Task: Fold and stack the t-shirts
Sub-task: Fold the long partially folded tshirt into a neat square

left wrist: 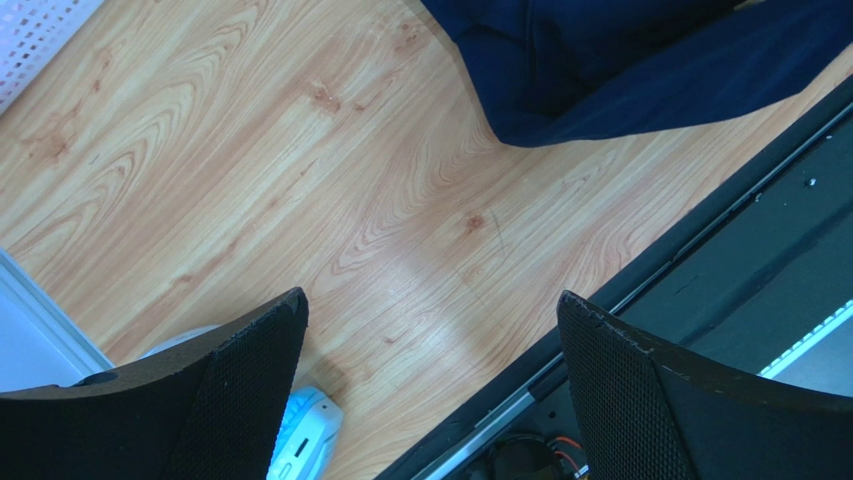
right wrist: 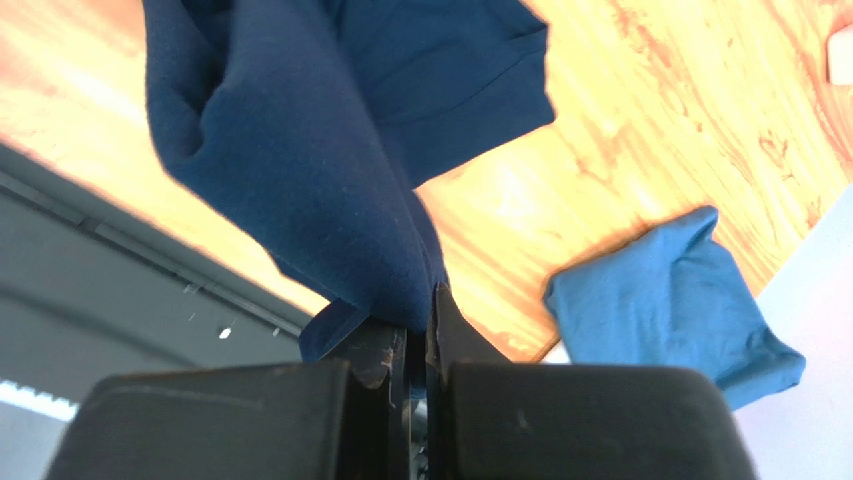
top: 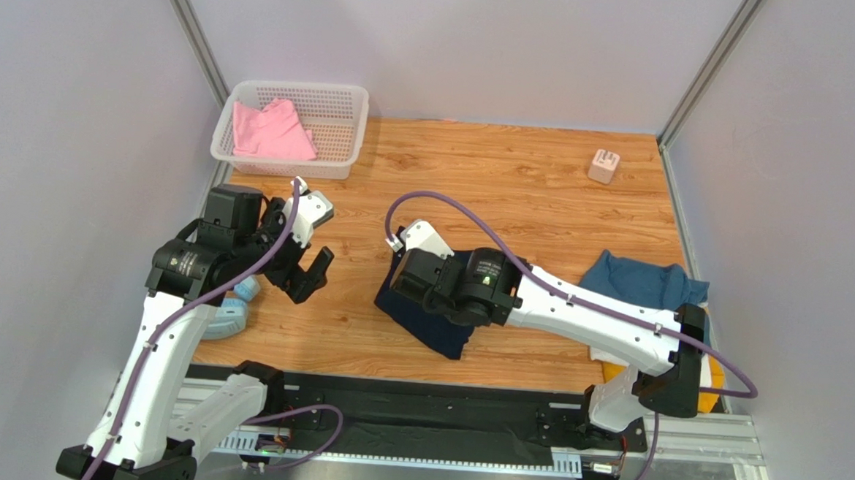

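My right gripper (right wrist: 420, 315) is clamped tight on the navy tee (right wrist: 300, 160), edge raised for folding; left gripper (left wrist: 431, 297) spread wide, empty, parked alongside.

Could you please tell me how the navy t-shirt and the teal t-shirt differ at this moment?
The navy t-shirt is dark blue; the teal t-shirt is a lighter blue. The navy t-shirt is pinched in the right gripper; the teal t-shirt lies untouched. The navy t-shirt sits mid-table towards the front; the teal t-shirt lies far to the right. Both are plain cloth; the teal one is folded, the navy one still being folded.
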`<move>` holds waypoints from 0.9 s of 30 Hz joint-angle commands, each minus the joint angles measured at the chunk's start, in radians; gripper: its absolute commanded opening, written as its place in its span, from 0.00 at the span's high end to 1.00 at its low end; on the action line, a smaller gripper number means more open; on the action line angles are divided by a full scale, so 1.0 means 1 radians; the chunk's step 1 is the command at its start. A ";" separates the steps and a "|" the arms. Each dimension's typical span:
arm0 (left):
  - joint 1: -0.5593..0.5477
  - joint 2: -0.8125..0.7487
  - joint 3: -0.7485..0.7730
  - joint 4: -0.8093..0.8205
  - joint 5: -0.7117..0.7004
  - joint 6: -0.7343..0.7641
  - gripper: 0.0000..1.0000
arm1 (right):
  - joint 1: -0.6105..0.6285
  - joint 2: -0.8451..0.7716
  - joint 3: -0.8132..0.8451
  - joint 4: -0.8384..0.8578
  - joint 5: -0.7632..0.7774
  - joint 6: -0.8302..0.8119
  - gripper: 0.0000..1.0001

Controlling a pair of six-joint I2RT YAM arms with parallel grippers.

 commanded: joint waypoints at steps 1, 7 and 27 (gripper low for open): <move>0.004 -0.001 0.045 -0.007 0.008 0.018 0.00 | -0.079 -0.012 -0.009 0.145 -0.076 -0.136 1.00; 0.004 0.004 0.037 0.001 0.005 0.020 0.00 | -0.177 0.064 0.005 0.253 -0.217 -0.232 1.00; 0.004 0.001 0.014 0.013 0.012 0.024 0.00 | -0.435 0.221 0.012 0.304 -0.601 -0.280 1.00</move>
